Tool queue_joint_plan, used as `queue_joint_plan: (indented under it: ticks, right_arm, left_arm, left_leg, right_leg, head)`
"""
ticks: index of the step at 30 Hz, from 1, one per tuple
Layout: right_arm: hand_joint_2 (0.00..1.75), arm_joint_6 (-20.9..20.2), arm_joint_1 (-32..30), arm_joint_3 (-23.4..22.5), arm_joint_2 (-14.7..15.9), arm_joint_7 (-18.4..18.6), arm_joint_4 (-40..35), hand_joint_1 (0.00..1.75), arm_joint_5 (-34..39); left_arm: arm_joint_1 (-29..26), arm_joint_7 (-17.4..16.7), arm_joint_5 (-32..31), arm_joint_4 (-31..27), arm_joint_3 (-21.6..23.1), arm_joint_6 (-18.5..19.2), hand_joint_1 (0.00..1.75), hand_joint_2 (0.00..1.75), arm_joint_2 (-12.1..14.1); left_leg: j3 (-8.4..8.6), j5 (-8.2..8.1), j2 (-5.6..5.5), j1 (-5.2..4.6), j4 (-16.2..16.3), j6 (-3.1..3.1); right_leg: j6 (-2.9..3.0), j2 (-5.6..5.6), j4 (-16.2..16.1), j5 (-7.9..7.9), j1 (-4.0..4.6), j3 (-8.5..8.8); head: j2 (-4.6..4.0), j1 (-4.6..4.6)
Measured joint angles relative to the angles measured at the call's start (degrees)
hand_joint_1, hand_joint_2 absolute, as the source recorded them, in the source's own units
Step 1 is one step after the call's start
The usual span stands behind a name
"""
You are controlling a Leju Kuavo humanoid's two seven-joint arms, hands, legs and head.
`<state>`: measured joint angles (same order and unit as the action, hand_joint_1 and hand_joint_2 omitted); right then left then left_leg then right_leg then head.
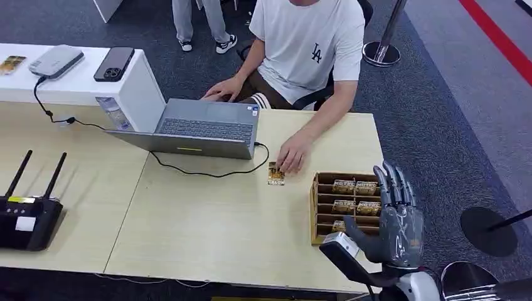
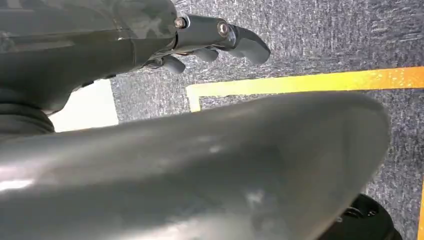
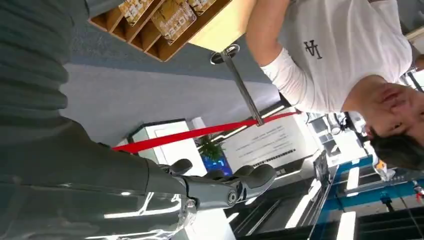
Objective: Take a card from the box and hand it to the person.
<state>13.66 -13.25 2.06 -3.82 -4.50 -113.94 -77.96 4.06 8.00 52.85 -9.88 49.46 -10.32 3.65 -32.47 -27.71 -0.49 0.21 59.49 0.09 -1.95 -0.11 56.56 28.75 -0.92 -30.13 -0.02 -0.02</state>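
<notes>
Pale wooden table (image 1: 207,232) carries the slotted box (image 1: 324,207), cards in its slots. Just beside the box, the right hand (image 1: 394,216) is raised, fingers (image 1: 392,182) spread, empty. One card (image 1: 275,174) lies near the box under a person's hand (image 1: 292,152). Left hand (image 2: 200,37) hangs over carpet, fingers extended, empty.

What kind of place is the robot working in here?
Probably an exhibition or showroom reception desk: a person seated at a laptop, a wooden card box, and a stanchion with red barrier tape.
</notes>
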Motion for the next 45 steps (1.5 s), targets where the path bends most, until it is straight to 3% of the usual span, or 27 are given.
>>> queue_joint_plan:
  ticks: [13, 16, 19, 20, 22, 23, 24, 25, 26, 28, 30, 33, 36, 45]
  right_arm:
    - [1.75, -3.2, 1.8, 3.7, 1.0, 3.0, 1.9, 0.0, -2.1]
    - [1.75, -8.7, 2.0, 4.3, 1.2, 5.6, 2.1, 0.0, -3.5]
    - [1.75, -10.3, 2.1, 4.8, 1.6, 6.5, 2.6, 0.1, -4.1]
    - [1.75, -10.5, 2.1, 4.8, 1.7, 6.8, 2.8, 0.24, -4.2]
    - [1.75, -10.7, 2.1, 4.9, 1.7, 7.1, 3.2, 0.73, -4.5]
    - [1.75, -10.7, 2.1, 5.0, 1.8, 7.2, 3.4, 1.36, -4.5]
    - [1.75, -10.8, 2.1, 5.3, 1.9, 7.3, 3.6, 1.38, -4.6]
    - [1.75, -10.9, 2.1, 5.5, 2.0, 7.5, 3.8, 1.52, -4.9]
    - [1.75, -11.0, 2.1, 5.6, 2.1, 7.7, 4.0, 1.5, -5.1]
    - [1.75, -11.4, 2.2, 5.8, 2.2, 8.2, 4.5, 1.31, -5.4]
    - [1.75, -11.9, 2.4, 6.0, 2.4, 8.9, 5.2, 1.33, -5.7]
    - [1.75, -12.8, 2.5, 6.2, 2.8, 10.3, 6.3, 1.54, -6.2]
    - [1.75, -13.2, 2.5, 6.2, 3.2, 11.3, 7.2, 1.62, -6.4]
    - [1.75, -13.7, 2.6, 6.2, 3.6, 12.1, 8.1, 1.5, -6.6]
  left_arm:
    - [0.0, -0.1, 1.7, 0.1, 0.5, 0.0, 0.0, 0.0, -0.1]
    - [0.0, -0.3, 2.2, 0.1, 0.5, 0.0, 0.0, 0.0, -0.1]
    - [0.0, -0.3, 2.3, 0.1, 0.5, 0.0, 0.0, 0.0, -0.2]
    - [0.0, -0.3, 2.3, 0.1, 0.5, 0.0, 0.0, 0.0, -0.3]
    - [0.0, -0.3, 2.3, 0.1, 0.6, 0.0, 0.0, 0.0, -0.3]
    - [0.0, -0.2, 2.3, 0.1, 0.6, 0.0, 0.0, 0.0, -0.3]
    - [0.0, -0.2, 2.3, 0.1, 0.7, 0.0, 0.0, 0.0, -0.3]
    - [0.0, -0.2, 2.3, 0.1, 0.8, 0.0, 0.0, 0.0, -0.3]
    - [0.0, -0.2, 2.3, 0.2, 0.9, 0.0, 0.0, 0.0, -0.3]
    - [0.0, -0.3, 2.3, 0.2, 0.9, 0.0, 0.0, 0.0, -0.4]
    - [0.0, -0.3, 2.3, 0.2, 1.0, 0.1, 0.0, 0.0, -0.4]
    - [0.0, -0.5, 2.6, 0.2, 1.2, 0.1, 0.0, 0.0, -0.4]
    - [0.0, -0.9, 2.9, 0.2, 1.6, 0.1, 0.0, 0.0, -0.4]
    - [0.0, -1.0, 3.0, 0.2, 2.3, 0.3, 0.0, 0.0, -0.4]
  left_leg:
    - [-0.01, 0.0, 0.0, 0.0, 0.0, 0.0]
    - [-0.01, 0.0, 0.0, 0.0, 0.0, 0.0]
    - [-0.01, 0.0, -0.01, 0.0, 0.0, 0.0]
    - [-0.01, 0.0, -0.01, 0.0, 0.0, 0.0]
    - [-0.01, 0.0, -0.01, 0.0, 0.0, 0.0]
    - [-0.01, 0.0, -0.01, 0.0, 0.0, 0.0]
    - [-0.01, 0.0, -0.01, 0.0, 0.0, 0.0]
    - [-0.01, 0.0, -0.01, 0.0, 0.0, 0.0]
    - [-0.01, 0.0, -0.01, 0.01, 0.0, 0.0]
    - [-0.01, 0.0, -0.01, 0.01, 0.0, 0.0]
    - [-0.01, 0.0, -0.01, 0.0, 0.0, 0.0]
    - [-0.01, 0.0, -0.01, 0.0, 0.0, 0.0]
    - [-0.01, 0.0, -0.01, 0.0, 0.0, 0.0]
    - [-0.01, 0.0, -0.01, 0.0, 0.0, 0.0]
  right_leg:
    - [0.0, 0.0, 0.0, 0.0, 0.0, 0.0]
    - [0.0, 0.0, 0.0, 0.0, 0.0, 0.0]
    - [0.0, -0.01, 0.0, 0.0, 0.0, 0.0]
    - [0.0, -0.01, 0.0, 0.0, 0.0, 0.0]
    - [0.0, 0.0, 0.0, 0.0, 0.0, 0.0]
    - [0.0, 0.0, 0.0, 0.0, 0.0, 0.0]
    - [0.0, 0.0, 0.0, 0.0, 0.0, 0.0]
    - [0.0, 0.0, 0.0, 0.0, 0.0, 0.0]
    - [0.0, 0.0, 0.0, 0.0, 0.0, 0.0]
    - [0.0, 0.0, 0.0, 0.0, 0.0, 0.0]
    - [0.0, 0.0, 0.0, 0.0, 0.0, 0.0]
    - [0.0, -0.01, 0.0, 0.0, 0.0, 0.0]
    - [0.0, 0.0, 0.0, 0.0, 0.0, 0.0]
    - [0.0, 0.0, 0.0, 0.0, 0.0, 0.0]
  head:
    - [0.0, 0.0]
    - [0.0, 0.0]
    - [0.0, 0.0]
    - [0.0, 0.0]
    - [0.0, 0.0]
    - [0.0, 0.0]
    - [0.0, 0.0]
    - [0.0, 0.0]
    - [0.0, 0.0]
    - [0.0, 0.0]
    - [0.0, 0.0]
    - [0.0, 0.0]
    - [0.0, 0.0]
    - [0.0, 0.0]
